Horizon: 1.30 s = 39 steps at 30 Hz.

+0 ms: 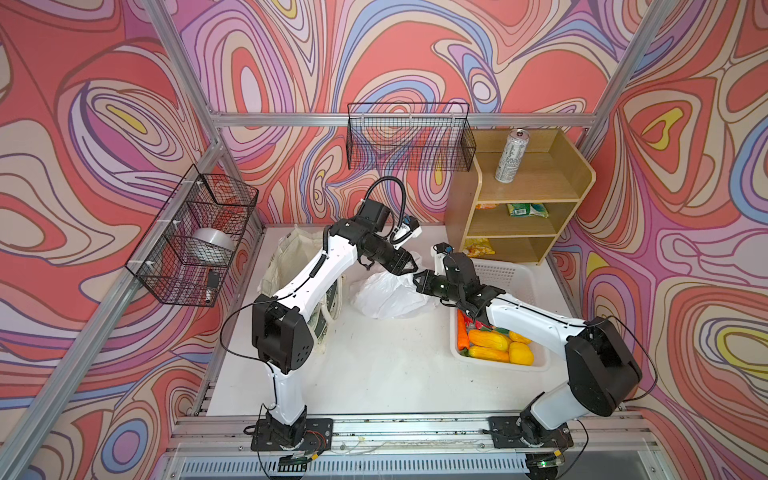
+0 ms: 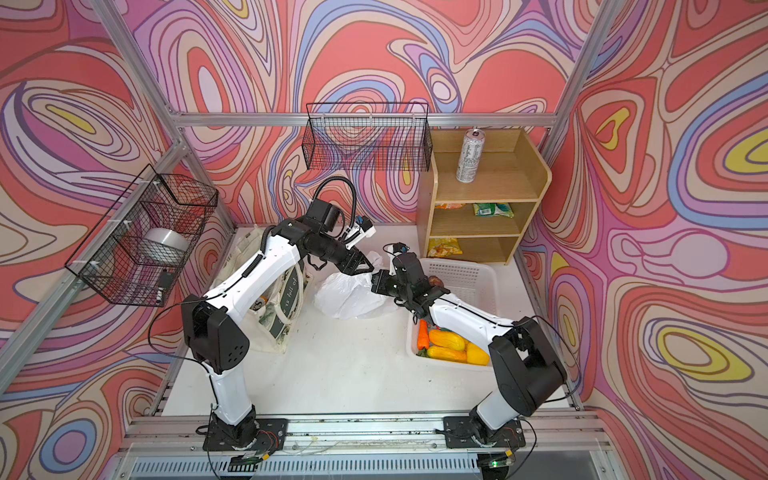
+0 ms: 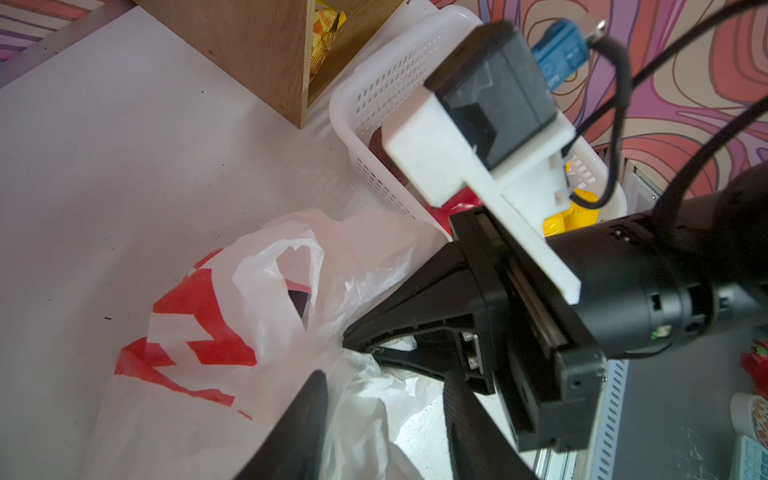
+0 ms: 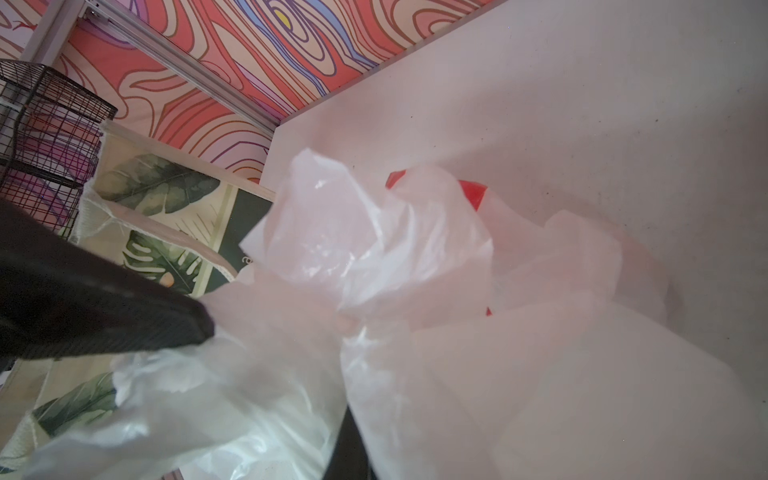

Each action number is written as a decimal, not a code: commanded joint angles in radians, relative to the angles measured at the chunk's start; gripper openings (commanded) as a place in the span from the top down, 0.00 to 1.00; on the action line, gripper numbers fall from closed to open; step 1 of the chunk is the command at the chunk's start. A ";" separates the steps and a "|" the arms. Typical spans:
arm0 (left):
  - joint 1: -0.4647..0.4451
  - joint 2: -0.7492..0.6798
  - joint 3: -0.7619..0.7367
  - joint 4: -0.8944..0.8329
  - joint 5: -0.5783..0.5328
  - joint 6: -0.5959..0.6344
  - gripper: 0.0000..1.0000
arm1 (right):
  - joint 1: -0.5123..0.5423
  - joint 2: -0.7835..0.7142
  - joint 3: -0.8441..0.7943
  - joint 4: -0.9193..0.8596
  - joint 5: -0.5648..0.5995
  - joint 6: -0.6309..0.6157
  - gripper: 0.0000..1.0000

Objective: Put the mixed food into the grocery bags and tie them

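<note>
White thin plastic bag (image 1: 386,297) with red print lies crumpled at the tabletop (image 1: 374,374) centre, with its gathered top raised toward the rear. The right gripper (image 3: 349,340) is clamped on that gathered plastic. The left gripper (image 1: 409,266), jaws apart, straddles it. Both arms reach inward, tips nearly meeting; the right arm crosses the white basket (image 1: 498,272).

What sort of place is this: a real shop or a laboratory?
Probably a robot test cell staged as a grocery corner: two arms bolted to a rail, an aluminium frame with printed walls, a shelf holding a can and snack packets.
</note>
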 commanded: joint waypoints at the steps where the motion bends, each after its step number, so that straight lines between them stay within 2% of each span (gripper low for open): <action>1: -0.008 0.000 -0.007 -0.031 -0.075 0.034 0.50 | 0.001 -0.016 -0.016 0.014 -0.003 -0.006 1.00; 6: -0.013 -0.009 -0.015 -0.012 -0.164 0.029 0.44 | 0.001 -0.015 -0.020 0.017 -0.004 -0.005 1.00; 14: -0.029 -0.007 -0.006 -0.019 -0.114 0.040 0.41 | 0.001 -0.012 -0.022 0.021 -0.004 -0.003 1.00; 16: -0.029 -0.004 -0.005 -0.025 -0.114 0.043 0.35 | 0.001 -0.013 -0.022 0.022 -0.003 -0.004 1.00; 24: -0.031 0.025 0.000 -0.070 -0.107 0.051 0.37 | 0.001 -0.013 -0.026 0.029 -0.006 -0.001 1.00; 27: -0.030 0.035 -0.009 -0.075 -0.085 0.052 0.45 | 0.001 -0.016 -0.028 0.029 -0.005 0.000 1.00; 30: -0.029 0.046 -0.012 -0.081 -0.048 0.058 0.58 | 0.001 -0.018 -0.032 0.031 -0.005 0.002 1.00; 31: -0.030 0.049 -0.010 -0.086 -0.031 0.058 0.66 | 0.001 -0.018 -0.034 0.031 -0.005 0.002 1.00; 34: -0.030 0.052 -0.009 -0.090 -0.009 0.064 1.00 | 0.001 -0.021 -0.037 0.031 -0.004 0.003 1.00; 39: -0.030 0.034 -0.011 -0.074 -0.017 0.054 1.00 | 0.001 -0.036 -0.044 0.023 -0.004 0.006 1.00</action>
